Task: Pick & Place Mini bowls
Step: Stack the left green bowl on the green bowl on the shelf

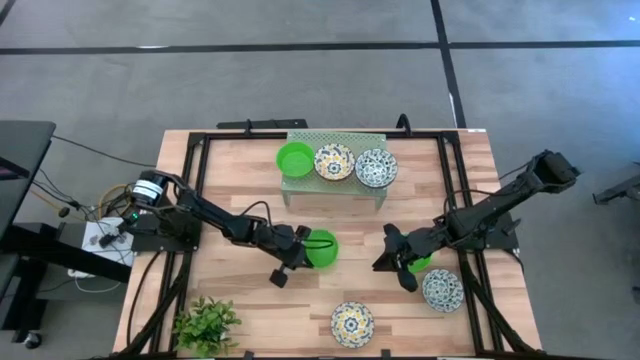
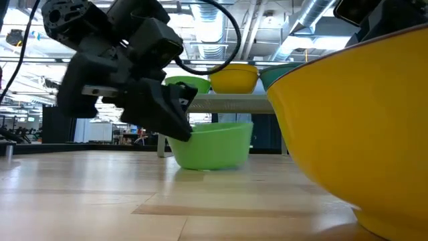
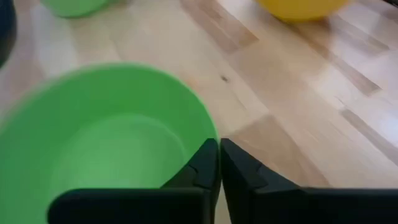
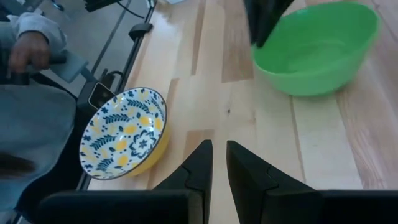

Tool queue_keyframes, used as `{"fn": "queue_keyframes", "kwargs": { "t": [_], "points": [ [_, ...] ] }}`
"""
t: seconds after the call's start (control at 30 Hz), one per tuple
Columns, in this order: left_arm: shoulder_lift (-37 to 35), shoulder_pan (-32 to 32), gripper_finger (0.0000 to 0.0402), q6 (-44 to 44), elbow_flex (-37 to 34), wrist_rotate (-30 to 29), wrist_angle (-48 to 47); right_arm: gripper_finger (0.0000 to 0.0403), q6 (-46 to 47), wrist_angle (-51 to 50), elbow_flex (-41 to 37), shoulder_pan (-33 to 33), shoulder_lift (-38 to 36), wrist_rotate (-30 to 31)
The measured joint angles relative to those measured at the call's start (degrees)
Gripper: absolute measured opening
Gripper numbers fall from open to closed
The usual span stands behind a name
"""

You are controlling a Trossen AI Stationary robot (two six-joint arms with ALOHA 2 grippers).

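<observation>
My left gripper (image 1: 306, 245) is shut on a plain green mini bowl (image 1: 323, 248) at the table's middle; it also shows in the low view (image 2: 185, 130). My right gripper (image 1: 385, 256) hangs over bare wood to the right of that bowl. Its fingers (image 4: 219, 152) are almost together and hold nothing. A second green bowl (image 1: 421, 264) rests on the table under the right arm. A blue floral bowl (image 1: 442, 290) and a yellow-blue floral bowl (image 1: 352, 324) rest on the table near the front. A green bowl (image 1: 295, 158) and two floral bowls (image 1: 334, 161) (image 1: 376, 168) sit on the rack. My left gripper pinches the green bowl's rim (image 3: 210, 138) on the side toward the table's left, one finger (image 3: 202, 165) inside the bowl and one outside. The fingers come from the table's left, slanting down. The bowl's base (image 2: 207, 164) rests on the table, upright.
The pale green perforated rack (image 1: 335, 190) stands at the table's far middle. A small leafy plant (image 1: 205, 325) stands at the near left corner. A person's grey sleeve and hand (image 4: 28, 53) show beyond the table's near edge. Black frame bars (image 1: 200, 170) run along the sides.
</observation>
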Motion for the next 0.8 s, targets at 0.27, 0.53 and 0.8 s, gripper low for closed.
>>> {"fn": "queue_keyframes", "kwargs": {
  "t": [0.27,0.53,0.8],
  "points": [
    [-2.02,-0.14,0.0019,-0.85,0.07,-0.13,-2.65,0.0043,-0.07,0.00,0.00,-0.06,0.02,0.02],
    [-17.92,-1.79,0.0012,-2.91,-0.01,-6.97,-5.11,0.0043,-0.18,-0.17,0.00,-0.06,0.02,0.00],
    [-37.33,-0.33,0.0011,-2.48,0.04,-31.21,-10.94,0.0045,-0.18,-0.43,0.00,-0.06,0.04,0.00]
  ]
}}
